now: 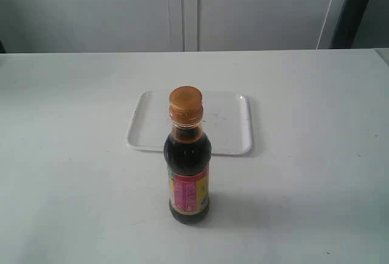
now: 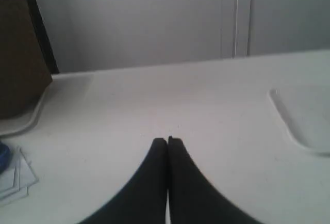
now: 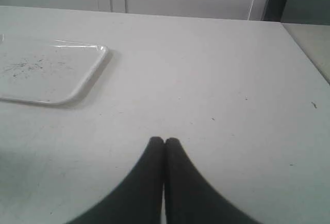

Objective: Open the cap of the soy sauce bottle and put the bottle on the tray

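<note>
A matte white table (image 1: 73,185) fills my exterior view. Behind it is a pale panelled wall (image 1: 91,8) whose vertical seams run straight up behind the tray.

Through the left wrist camera, well apart from the tray at the table's edge, I see a brown box-like block (image 2: 20,53). Near it are a blue object (image 2: 2,154), cut off by the frame, and some clear sheets (image 2: 15,180). I can't tell what any of these are. My black-fingered left gripper (image 2: 167,140) hangs over bare table, apart from the tray, with its jaws pressed together.

The flat white rectangular plastic tray (image 1: 138,127), with rounded corners and a low rim, lies mid-table. Faint dark scuff marks (image 3: 23,66) show on its floor. The small clear soy sauce bottle (image 1: 188,173) holds dark liquid and carries a pink and yellow label. It stands upright on the table just in front of the tray, not on it. The round golden-orange ribbed cap (image 1: 185,103) sits on its neck.

My right gripper (image 3: 164,140) hangs over bare table apart from the tray, jaws likewise pressed together. Far to the right of the tray, behind the table, a dark upright strip (image 1: 358,8) stands against the wall.
</note>
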Controlling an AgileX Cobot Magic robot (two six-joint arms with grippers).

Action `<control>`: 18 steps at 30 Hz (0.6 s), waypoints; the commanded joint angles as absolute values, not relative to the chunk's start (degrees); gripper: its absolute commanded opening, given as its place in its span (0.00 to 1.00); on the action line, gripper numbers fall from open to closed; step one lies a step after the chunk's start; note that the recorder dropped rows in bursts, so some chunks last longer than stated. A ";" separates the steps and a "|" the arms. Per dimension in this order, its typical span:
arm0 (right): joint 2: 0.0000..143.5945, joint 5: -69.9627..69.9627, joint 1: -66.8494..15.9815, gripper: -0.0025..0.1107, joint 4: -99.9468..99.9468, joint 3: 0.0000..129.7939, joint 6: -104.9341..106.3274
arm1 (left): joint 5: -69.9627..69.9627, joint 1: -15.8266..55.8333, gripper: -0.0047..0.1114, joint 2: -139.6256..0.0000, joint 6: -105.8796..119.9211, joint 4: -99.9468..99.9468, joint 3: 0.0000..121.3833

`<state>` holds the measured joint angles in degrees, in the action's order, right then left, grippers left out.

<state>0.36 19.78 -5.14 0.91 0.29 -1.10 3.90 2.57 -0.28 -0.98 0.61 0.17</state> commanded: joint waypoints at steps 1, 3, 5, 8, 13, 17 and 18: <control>0.00 19.58 -5.28 0.02 1.05 0.00 -1.36 | 11.52 2.45 0.04 0.00 -7.06 0.78 0.00; 0.00 19.58 -5.28 0.02 1.05 0.00 -1.36 | 12.79 2.45 0.04 0.00 -9.68 0.78 0.00; 0.00 19.58 -5.28 0.02 1.05 0.00 -1.36 | 14.24 2.45 0.04 0.00 -12.14 0.78 0.00; 0.00 19.58 -5.28 0.02 1.05 0.00 -1.36 | 18.16 2.45 0.04 0.00 -15.89 0.78 0.00; 0.00 19.58 -5.28 0.02 1.05 0.00 -1.36 | 27.26 2.45 0.04 0.00 -19.51 -0.39 0.00; 0.00 19.58 -5.28 0.02 1.05 0.00 -1.36 | 28.98 2.45 0.04 -0.38 -21.10 -2.49 1.32; 0.00 19.58 -5.28 0.02 1.05 0.00 -1.36 | 28.87 2.45 0.04 -1.67 -21.26 -3.83 2.63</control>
<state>0.36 19.78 -5.14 0.91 0.29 -1.24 26.85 2.57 -0.33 -19.87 -1.61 0.52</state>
